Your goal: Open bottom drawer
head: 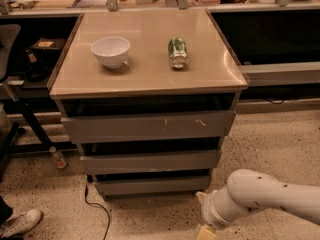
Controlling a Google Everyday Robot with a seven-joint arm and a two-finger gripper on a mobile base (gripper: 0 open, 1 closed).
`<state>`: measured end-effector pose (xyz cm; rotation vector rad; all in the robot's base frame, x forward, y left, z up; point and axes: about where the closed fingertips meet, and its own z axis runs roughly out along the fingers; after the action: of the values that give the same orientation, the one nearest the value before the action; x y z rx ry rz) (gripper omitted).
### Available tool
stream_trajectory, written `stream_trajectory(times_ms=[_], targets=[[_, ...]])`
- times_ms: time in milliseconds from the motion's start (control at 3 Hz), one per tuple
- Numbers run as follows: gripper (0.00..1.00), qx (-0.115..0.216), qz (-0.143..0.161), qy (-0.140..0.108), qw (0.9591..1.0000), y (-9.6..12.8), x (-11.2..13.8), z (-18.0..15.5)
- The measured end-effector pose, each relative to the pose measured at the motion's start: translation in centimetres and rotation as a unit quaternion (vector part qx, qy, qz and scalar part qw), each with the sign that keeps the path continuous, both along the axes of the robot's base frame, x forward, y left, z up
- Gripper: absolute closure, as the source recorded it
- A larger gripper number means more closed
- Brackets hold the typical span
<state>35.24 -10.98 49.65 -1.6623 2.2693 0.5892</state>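
The bottom drawer (152, 185) is the lowest and narrowest of three flat grey fronts in the cabinet, and its front stands flush with the ones above, shut. My white arm (260, 198) comes in from the lower right, low over the floor. The gripper (206, 231) sits at the bottom edge of the view, below and to the right of the bottom drawer, apart from it. Only the end of one finger is cut off by the frame.
On the beige cabinet top (150, 79) stand a white bowl (110, 51) and a green can (177, 52) lying on its side. A black cable (97, 209) trails on the floor at the left. A small bottle (58, 157) and a shoe (20, 223) lie on the left floor.
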Motion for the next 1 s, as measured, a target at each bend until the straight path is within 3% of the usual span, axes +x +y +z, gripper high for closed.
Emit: stream_trajectory(times_ms=[333, 1000], targets=[[0.0, 0.023, -0.014, -0.037, 0.9989, 1.8, 6.7, -7.0], [0.0, 0.033, -0.018, -0.036, 0.9986, 2.1, 6.7, -8.2]])
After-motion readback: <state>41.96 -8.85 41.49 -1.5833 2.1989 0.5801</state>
